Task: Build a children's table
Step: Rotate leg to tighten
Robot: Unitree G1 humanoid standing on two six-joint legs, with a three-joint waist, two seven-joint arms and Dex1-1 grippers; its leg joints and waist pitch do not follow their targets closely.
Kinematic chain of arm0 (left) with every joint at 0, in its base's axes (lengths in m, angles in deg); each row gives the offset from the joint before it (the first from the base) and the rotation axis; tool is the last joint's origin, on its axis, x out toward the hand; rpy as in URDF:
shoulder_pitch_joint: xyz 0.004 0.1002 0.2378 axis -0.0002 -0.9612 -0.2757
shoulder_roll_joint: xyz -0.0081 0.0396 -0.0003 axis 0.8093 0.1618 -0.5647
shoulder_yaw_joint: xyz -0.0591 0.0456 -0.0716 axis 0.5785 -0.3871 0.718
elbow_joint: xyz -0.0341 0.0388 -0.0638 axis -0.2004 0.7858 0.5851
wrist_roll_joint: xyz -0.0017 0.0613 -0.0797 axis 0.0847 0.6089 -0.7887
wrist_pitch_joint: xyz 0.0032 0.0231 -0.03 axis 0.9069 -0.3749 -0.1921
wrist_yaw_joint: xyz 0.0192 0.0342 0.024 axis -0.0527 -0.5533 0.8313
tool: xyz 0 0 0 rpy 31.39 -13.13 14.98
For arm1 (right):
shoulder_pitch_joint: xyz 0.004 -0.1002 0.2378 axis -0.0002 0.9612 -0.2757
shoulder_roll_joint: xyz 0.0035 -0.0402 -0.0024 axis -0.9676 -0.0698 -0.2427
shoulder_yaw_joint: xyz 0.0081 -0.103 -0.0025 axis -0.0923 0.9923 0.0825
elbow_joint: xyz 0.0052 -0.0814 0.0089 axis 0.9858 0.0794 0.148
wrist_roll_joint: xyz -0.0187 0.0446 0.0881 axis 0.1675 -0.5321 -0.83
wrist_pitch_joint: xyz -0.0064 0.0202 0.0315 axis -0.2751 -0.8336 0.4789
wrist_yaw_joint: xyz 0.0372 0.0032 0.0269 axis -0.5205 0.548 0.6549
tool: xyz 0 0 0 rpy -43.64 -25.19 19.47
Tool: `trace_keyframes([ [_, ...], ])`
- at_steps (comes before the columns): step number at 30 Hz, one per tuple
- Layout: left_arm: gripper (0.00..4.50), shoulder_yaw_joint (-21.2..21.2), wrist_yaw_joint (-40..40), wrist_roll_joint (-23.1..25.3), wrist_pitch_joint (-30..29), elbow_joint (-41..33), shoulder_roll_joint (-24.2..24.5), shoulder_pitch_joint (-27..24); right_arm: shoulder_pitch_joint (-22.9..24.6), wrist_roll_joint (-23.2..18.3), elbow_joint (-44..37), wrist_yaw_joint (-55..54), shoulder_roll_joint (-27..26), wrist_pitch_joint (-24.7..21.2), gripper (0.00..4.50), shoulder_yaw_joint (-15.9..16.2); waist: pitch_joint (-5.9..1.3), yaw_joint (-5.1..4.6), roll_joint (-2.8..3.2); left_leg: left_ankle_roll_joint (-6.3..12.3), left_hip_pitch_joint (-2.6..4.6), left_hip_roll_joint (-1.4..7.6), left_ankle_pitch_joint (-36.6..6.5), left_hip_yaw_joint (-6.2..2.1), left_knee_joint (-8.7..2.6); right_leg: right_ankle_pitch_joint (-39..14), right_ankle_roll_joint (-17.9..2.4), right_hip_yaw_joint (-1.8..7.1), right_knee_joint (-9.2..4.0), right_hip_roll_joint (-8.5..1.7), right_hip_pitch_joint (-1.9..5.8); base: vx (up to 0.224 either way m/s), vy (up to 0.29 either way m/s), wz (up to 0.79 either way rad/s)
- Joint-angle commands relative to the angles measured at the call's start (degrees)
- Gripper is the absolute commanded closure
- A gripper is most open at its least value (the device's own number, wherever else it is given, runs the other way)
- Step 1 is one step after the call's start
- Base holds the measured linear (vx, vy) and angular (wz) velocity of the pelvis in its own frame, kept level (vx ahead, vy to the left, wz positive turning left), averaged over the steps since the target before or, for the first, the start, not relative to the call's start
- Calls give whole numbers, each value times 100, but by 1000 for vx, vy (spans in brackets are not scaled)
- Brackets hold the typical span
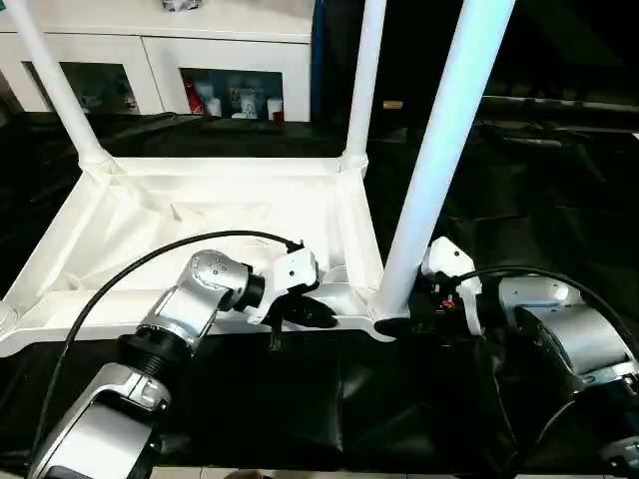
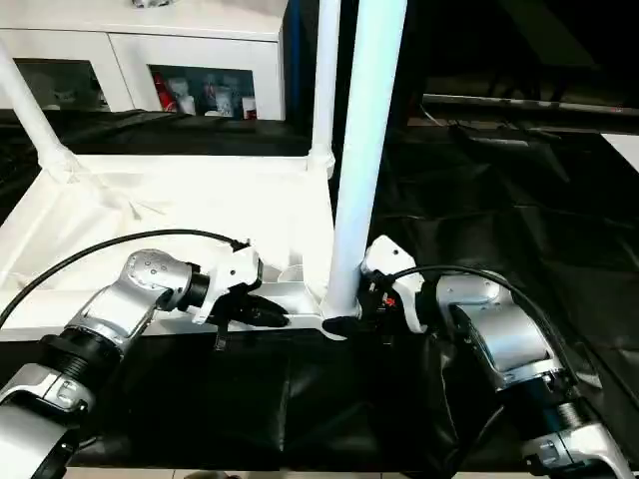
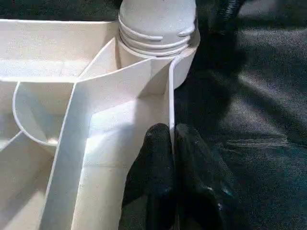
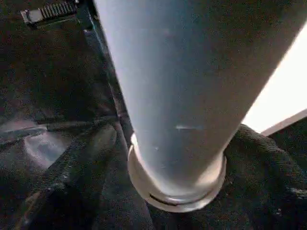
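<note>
Already three legs stand in the upturned tabletop (image 1: 200, 215); left claw (image 1: 318, 315) pinches its rim, right claw (image 1: 414, 324) spread around the nearest leg (image 1: 439, 150).

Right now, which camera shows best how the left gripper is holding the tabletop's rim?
The left wrist view: its black fingers sit shut on either side of the thin rim wall of the tabletop, near the leg socket. The eye views show the left gripper at the near rim, without that detail.
</note>
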Motion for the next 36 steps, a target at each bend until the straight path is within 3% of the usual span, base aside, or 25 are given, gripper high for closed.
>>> trace_keyframes([
  [1, 450, -183, 0, 124, -29, 93, -14, -70, -84, 48, 50, -7, 17, -18, 105, 50, -350, 13, -21, 236, 96, 434, -908, -204, -378, -938, -1332, 332, -372, -598, 242, 0, 0, 0],
  [18, 450, -208, 46, 183, -4, 122, 1, -101, -83, 74, 149, -13, -33, 53, 227, 88, -343, -2, -28, 194, 102, 424, -1030, -204, -370, -1138, -1299, 332, -387, -592, 236, 0, 0, 0],
  [36, 450, -220, 24, 191, -82, 63, 30, -167, 62, 91, 228, -54, -92, 74, 243, 150, -352, 1, -29, 230, 101, 423, -953, -203, -364, -1042, -1308, 332, -375, -592, 237, 0, 0, 0],
])
